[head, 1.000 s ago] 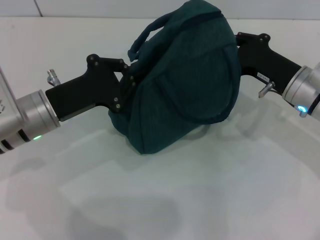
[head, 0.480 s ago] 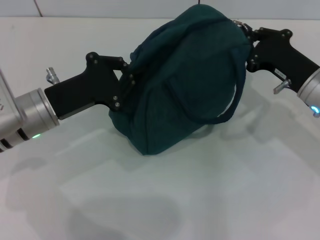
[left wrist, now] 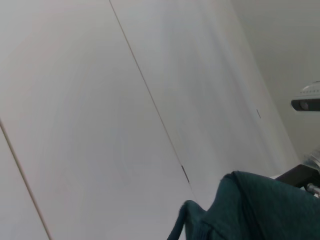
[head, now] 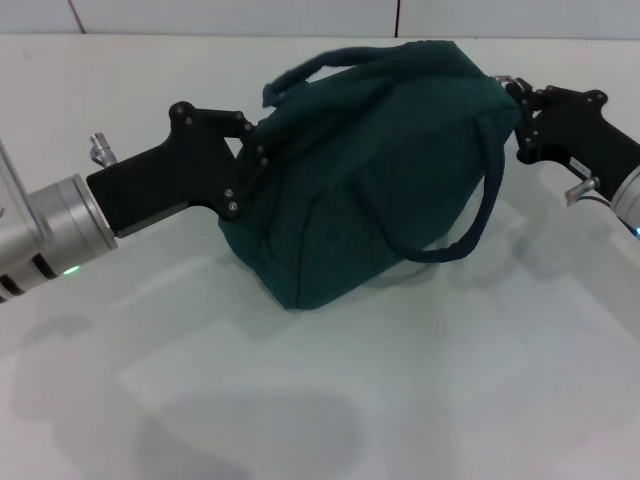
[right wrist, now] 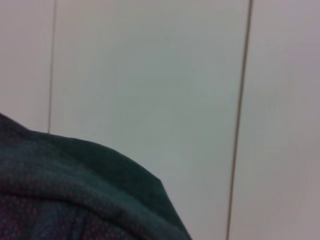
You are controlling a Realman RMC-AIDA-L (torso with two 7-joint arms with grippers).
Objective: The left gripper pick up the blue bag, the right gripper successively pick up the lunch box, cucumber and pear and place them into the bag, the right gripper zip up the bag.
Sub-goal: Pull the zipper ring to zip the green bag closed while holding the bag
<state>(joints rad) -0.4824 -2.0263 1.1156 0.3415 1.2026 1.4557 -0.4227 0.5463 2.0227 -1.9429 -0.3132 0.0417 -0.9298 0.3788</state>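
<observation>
Two grippers flank the blue bag [head: 385,165] on the white surface [head: 420,390]: left gripper [head: 262,150] pinching the bag's left end, right gripper [head: 520,105] at its right end, jaws hidden, can't tell.

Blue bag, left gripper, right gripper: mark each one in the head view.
blue bag [head: 380,170], head view, on its broad fabric side.
left gripper [head: 262,150], head view, at its tip against the bag's near end.
right gripper [head: 520,100], head view, at its tip by the bag's far end.
</observation>
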